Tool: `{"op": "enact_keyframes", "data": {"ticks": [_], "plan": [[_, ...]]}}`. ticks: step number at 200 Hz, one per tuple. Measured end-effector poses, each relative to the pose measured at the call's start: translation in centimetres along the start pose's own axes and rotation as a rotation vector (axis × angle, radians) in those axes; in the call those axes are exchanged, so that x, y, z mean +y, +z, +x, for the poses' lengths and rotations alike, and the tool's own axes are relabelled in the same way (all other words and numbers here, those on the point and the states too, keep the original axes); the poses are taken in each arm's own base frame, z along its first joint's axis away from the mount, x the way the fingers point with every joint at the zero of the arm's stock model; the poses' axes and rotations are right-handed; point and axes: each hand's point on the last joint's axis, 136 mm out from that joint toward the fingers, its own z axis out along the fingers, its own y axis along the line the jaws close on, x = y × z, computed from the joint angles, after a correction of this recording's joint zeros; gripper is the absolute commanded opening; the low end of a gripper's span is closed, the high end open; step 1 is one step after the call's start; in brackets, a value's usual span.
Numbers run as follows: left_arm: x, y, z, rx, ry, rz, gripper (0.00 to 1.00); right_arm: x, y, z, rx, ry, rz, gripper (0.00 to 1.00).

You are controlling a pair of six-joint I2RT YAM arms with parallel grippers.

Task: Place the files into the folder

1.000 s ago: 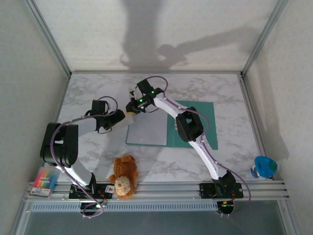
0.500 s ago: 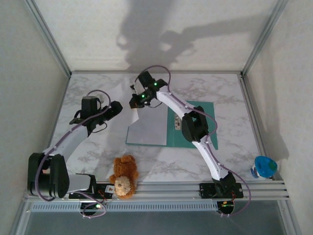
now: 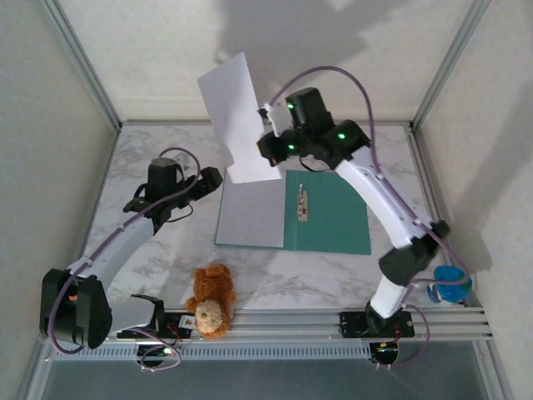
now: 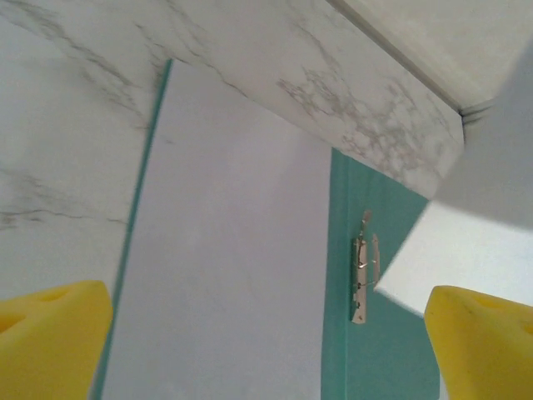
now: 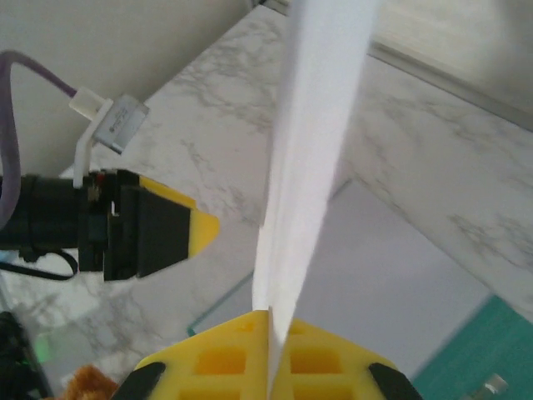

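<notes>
Files (image 3: 231, 104) hang pinched in right hand (image 3: 262, 155) above open folder (image 3: 333, 223), ready for insertion. Left hand (image 3: 210, 178) stands wide, empty.

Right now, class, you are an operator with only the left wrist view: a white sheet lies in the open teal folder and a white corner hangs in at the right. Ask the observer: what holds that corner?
Observer: The right gripper, shut on one edge of a raised paper sheet.
Operator: Is that sheet flat?
Observer: No, it is tilted in the air, held clear of the table.
Operator: Anything else on the table?
Observer: A brown teddy bear at its near edge, apart from the folder.
</notes>
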Motion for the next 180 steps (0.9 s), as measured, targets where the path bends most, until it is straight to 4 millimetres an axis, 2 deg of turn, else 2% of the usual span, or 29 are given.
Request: {"op": "enact_keyframes", "data": {"ticks": [32, 67, 101, 135, 164, 180], "plan": [[-2.1, 2.3, 1.3, 0.053, 0.024, 0.029, 0.95, -2.5, -4.3, 3.4, -0.004, 0.025, 0.124, 0.0], [-5.0, 5.2, 2.9, 0.113, 0.063, 0.069, 0.94, -6.2, -9.1, 7.9, -0.018, 0.117, 0.295, 0.0], [-7.9, 8.2, 5.2, 0.18, 0.104, 0.106, 0.91, -8.6, -12.3, 12.2, -0.03, 0.213, 0.416, 0.0], [-9.2, 11.1, 8.0, 0.254, 0.121, 0.113, 0.89, -10.0, -13.0, 16.5, 0.009, 0.287, 0.475, 0.0], [-9.4, 13.3, 10.6, 0.318, 0.122, 0.11, 0.88, -10.9, -11.8, 20.3, 0.071, 0.381, 0.453, 0.0], [-9.6, 14.6, 11.9, 0.351, 0.12, 0.108, 0.87, -11.1, -11.0, 21.6, 0.09, 0.443, 0.41, 0.0]]}}
